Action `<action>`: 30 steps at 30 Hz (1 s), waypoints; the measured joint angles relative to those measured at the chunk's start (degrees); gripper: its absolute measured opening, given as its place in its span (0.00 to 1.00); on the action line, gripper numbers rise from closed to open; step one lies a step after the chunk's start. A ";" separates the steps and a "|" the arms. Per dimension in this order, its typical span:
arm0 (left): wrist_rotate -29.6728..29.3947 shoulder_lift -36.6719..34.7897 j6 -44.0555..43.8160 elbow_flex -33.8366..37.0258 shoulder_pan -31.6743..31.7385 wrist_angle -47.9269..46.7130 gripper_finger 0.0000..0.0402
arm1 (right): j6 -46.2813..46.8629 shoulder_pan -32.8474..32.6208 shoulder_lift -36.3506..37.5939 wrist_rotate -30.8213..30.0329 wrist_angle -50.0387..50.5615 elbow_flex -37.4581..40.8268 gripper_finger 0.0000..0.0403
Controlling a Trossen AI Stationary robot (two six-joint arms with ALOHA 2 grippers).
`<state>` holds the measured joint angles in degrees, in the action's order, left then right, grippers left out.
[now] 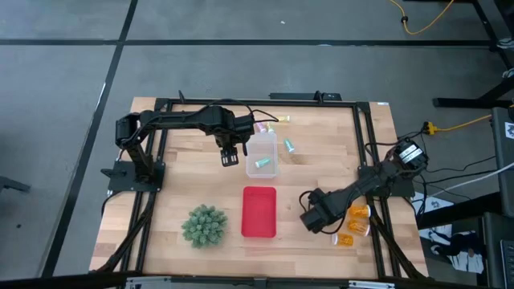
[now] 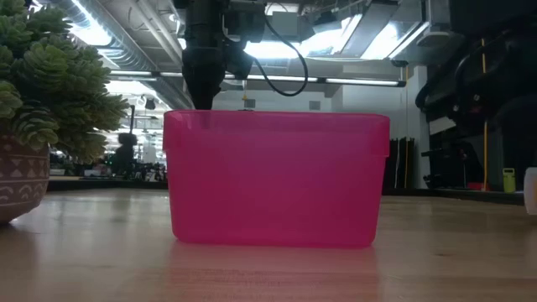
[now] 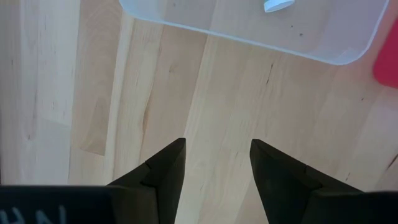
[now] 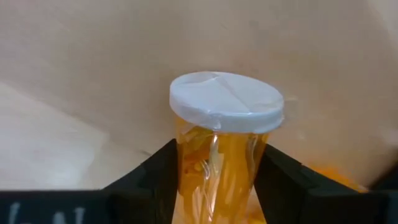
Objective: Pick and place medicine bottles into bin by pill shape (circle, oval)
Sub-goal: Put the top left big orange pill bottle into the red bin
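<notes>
1. Far left of centre: left gripper (image 1: 230, 156) hanging just left of the clear bin (image 1: 263, 155), fingers (image 3: 165, 168) parted a moderate way over bare wood with nothing between them. Probably parked beside that bin after a drop or waiting for a turn; no bottle within its reach in the left wrist view.
2. Near left: green spiky ball (image 1: 204, 225) standing apart from everything, no part of the sorting.
3. Centre: clear bin already holding 1 teal vial (image 1: 261, 163); its white cap end shows in the left wrist view (image 3: 278, 5). Pink vial (image 1: 261, 127) and yellow vial (image 1: 282, 119) lying just beyond the bin's far edge, a 2nd teal vial (image 1: 289, 145) just right of it, all 3 still outside.
4. Near centre: red bin (image 1: 259, 212) sitting below the clear one, seemingly the home for the other pill shape; contents not visible.
5. Right: right gripper (image 1: 316, 218) low near the red bin's right side, fingers (image 4: 283, 180) closed narrowly around an orange bottle (image 4: 221, 158), white cap pointing away from the wrist. Grip on the body below the cap likely keeps it steady for carrying.
6. Near right: 3 more orange bottles (image 1: 356, 212) clustered just right of that gripper, at the table's right edge.
</notes>
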<state>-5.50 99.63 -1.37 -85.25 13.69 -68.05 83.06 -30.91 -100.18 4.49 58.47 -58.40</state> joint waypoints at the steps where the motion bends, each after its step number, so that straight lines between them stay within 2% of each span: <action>1: 0.00 0.00 0.00 0.00 0.00 -0.02 0.43 | -1.10 0.40 0.02 -0.40 1.38 -0.60 0.43; 5: 0.00 0.00 0.02 0.00 0.00 -0.34 0.43 | -5.90 1.92 0.07 -5.18 8.30 -4.81 0.43; 10: 0.00 0.00 0.02 0.00 0.00 -0.33 0.43 | -13.53 4.22 0.11 -15.35 14.46 -12.30 0.43; 13: 0.01 0.00 0.02 0.00 0.00 -0.28 0.43 | -21.07 5.62 0.13 -21.17 13.11 -15.97 0.43; 16: 0.00 0.00 0.02 0.00 0.00 -0.26 0.43 | -30.07 7.30 0.13 -23.69 6.90 -18.28 0.43; 19: 0.00 0.00 0.02 0.00 0.00 0.06 0.43 | -40.88 8.99 0.13 -23.68 -4.66 -18.77 0.43; 24: 0.00 0.00 0.04 0.00 0.00 0.05 0.43 | -56.85 10.87 0.11 -17.79 -24.09 -18.78 0.43; 27: 0.00 0.00 0.04 0.00 0.00 0.07 0.43 | -61.70 11.26 0.11 -15.83 -29.60 -18.79 0.43; 30: 0.00 0.00 0.04 0.00 0.00 0.17 0.43 | -62.65 11.77 -0.12 -13.83 -30.66 -18.62 0.43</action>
<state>-5.50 99.63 -1.32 -85.25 13.69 -67.88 20.41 -19.14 -100.30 -9.34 27.81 -77.02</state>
